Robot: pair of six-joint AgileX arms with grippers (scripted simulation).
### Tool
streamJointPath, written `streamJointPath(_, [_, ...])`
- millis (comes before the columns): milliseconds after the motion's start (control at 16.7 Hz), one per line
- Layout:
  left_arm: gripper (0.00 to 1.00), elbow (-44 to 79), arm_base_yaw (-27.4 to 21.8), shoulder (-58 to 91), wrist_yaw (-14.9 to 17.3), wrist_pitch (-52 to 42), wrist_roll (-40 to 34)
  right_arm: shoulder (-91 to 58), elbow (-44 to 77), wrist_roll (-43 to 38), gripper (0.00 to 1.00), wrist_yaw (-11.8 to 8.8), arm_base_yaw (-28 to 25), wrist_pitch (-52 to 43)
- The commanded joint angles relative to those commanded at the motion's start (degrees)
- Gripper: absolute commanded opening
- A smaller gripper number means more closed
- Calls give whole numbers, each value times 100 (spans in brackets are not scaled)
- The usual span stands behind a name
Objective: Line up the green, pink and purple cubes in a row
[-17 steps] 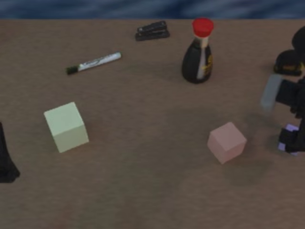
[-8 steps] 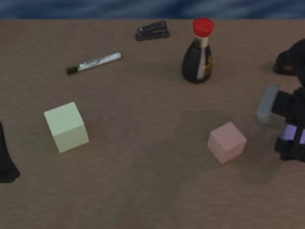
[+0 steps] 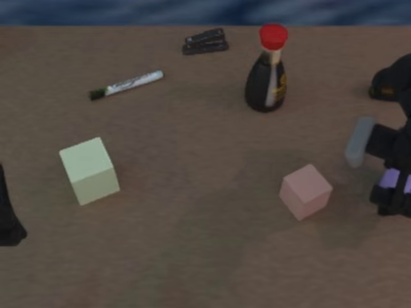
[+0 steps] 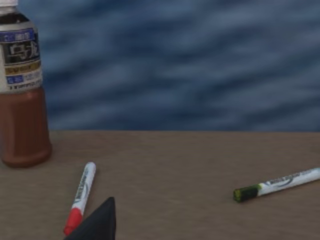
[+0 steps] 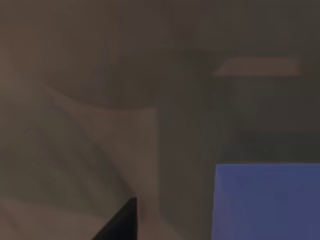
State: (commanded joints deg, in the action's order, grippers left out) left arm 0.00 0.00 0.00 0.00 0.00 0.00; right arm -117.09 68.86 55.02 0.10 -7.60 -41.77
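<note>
Right gripper [image 3: 393, 192] clamps the small matte lavender-purple cube [image 3: 389, 181] at the table's right edge | medium pale pink cube [image 3: 306, 190] just beside | largest pale green cube [image 3: 89, 170] far left | left arm [image 3: 9, 212] parked, fingers' state unclear

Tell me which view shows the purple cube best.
The right wrist view: the purple cube fills its corner as a broad face. In the top view only slivers of it peek out from the right gripper at the table's right edge. The left wrist view misses it.
</note>
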Motion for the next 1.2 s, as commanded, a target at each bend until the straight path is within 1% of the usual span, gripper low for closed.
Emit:
streamJointPath(300, [100,0,0,0,0,0,0,0,0,0,2,0,0,0])
streamJointPath(360, [100,0,0,0,0,0,0,0,0,0,0,0,0,0])
streamJointPath(780, [100,0,0,0,0,0,0,0,0,0,0,0,0,0])
streamJointPath(840, [100,0,0,0,0,0,0,253,41,-127,0,-69,-4,-244])
streamJointPath(1020, [100,0,0,0,0,0,0,347,219,-135,0,-69,11,-479])
streamJointPath(1200, [100,0,0,0,0,0,0,595,572,-121,0,-71,-15,-1178])
